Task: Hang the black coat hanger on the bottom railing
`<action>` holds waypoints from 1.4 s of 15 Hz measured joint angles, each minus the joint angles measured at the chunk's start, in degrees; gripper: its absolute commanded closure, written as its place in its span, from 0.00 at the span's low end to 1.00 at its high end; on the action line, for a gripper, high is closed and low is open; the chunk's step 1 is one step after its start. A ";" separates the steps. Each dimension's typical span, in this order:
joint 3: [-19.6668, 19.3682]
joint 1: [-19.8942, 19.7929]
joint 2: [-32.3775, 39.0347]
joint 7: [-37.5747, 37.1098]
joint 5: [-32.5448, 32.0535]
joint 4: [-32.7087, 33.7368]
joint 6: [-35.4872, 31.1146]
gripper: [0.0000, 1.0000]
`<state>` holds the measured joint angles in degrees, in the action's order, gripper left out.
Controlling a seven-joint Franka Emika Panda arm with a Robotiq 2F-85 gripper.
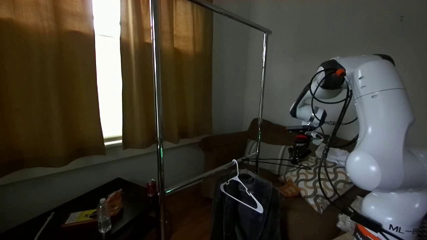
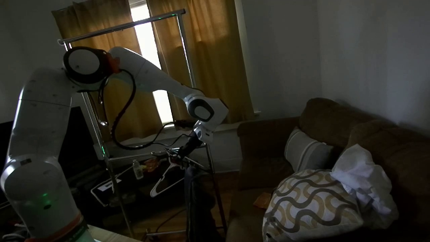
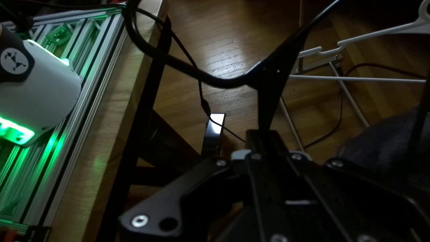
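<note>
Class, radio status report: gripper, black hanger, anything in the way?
Gripper shut on black coat hanger. Not yet hung. White hanger on bottom railing, dark garment beside it: may crowd placement.

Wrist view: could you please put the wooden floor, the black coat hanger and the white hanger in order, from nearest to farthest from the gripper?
1. Black coat hanger: held between the fingers.
2. White hanger: to the upper right, beyond it.
3. Wooden floor: behind both hangers.
</note>
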<state>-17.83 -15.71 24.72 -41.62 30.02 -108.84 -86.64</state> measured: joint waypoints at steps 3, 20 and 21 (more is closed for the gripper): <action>-0.03 -0.04 0.00 -0.12 0.00 0.05 0.00 0.98; -0.60 -1.65 4.32 -26.72 11.57 -2.17 -0.77 0.91; -0.48 -1.70 4.69 -27.38 12.76 -2.27 -0.62 0.91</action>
<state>-18.31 -17.41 29.41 -69.00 42.78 -111.11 -87.26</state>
